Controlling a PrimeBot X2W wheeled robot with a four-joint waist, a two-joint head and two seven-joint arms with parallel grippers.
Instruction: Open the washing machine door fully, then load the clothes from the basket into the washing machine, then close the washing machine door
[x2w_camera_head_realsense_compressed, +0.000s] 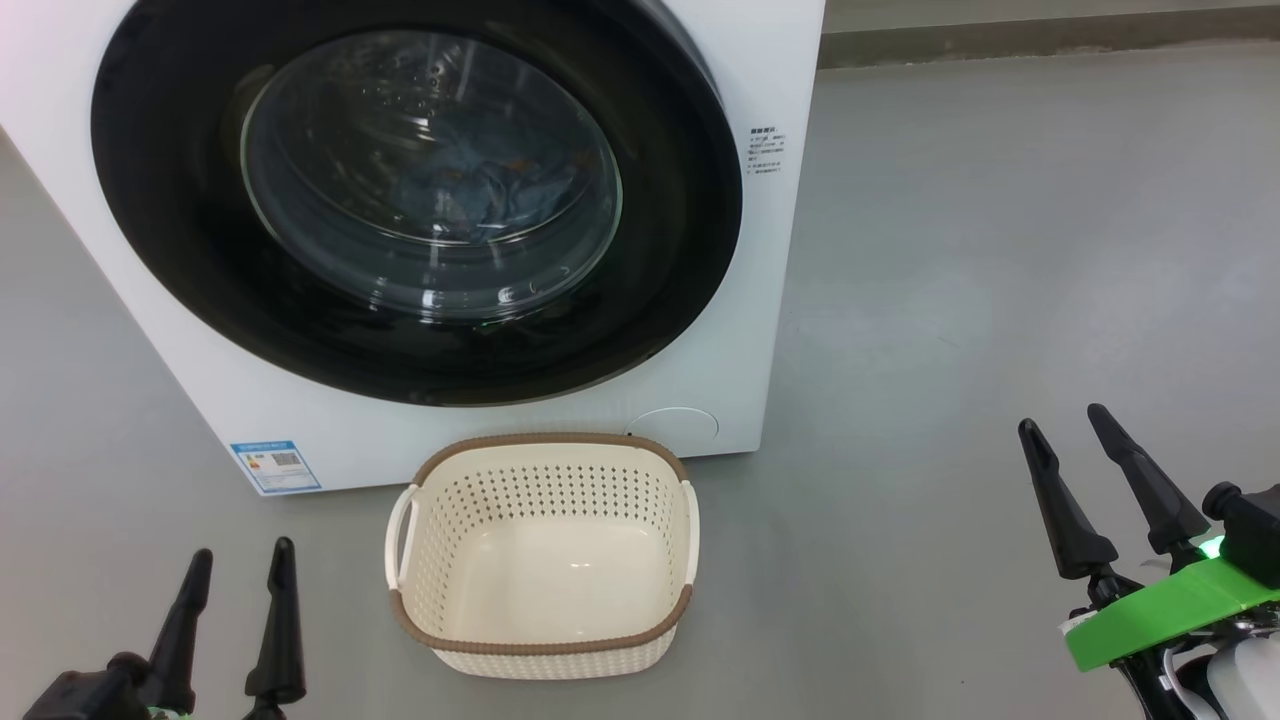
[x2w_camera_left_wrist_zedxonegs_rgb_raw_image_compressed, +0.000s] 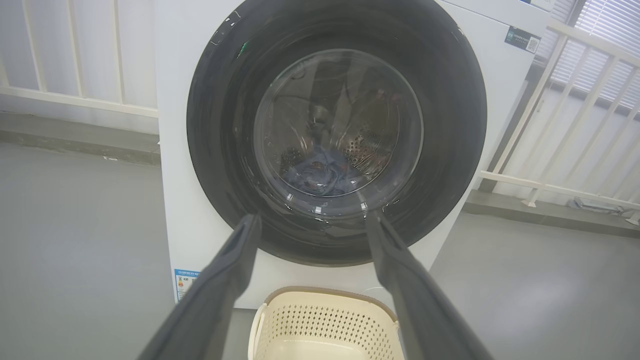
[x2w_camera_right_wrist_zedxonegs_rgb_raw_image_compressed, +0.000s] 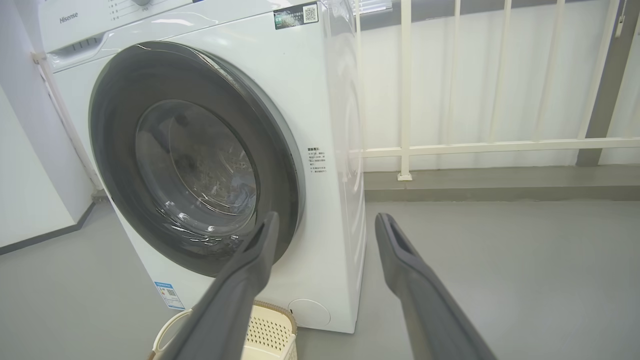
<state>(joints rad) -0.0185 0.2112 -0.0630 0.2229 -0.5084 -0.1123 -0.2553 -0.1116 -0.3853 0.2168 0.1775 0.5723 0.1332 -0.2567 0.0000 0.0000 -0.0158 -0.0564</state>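
Blue clothes (x2w_camera_head_realsense_compressed: 470, 195) sit behind the shut washing machine door (x2w_camera_head_realsense_compressed: 180, 230), beyond your left end effector (x2w_camera_head_realsense_compressed: 245, 550) and right end effector (x2w_camera_head_realsense_compressed: 1062, 420), both wide and empty, the bare basket (x2w_camera_head_realsense_compressed: 550, 490) between them: the task looks finished.

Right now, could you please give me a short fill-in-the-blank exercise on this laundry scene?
1. The door is ____.
2. The basket on the floor is ____.
3. The left gripper and the right gripper are both ____.
Missing words: shut; empty; open.
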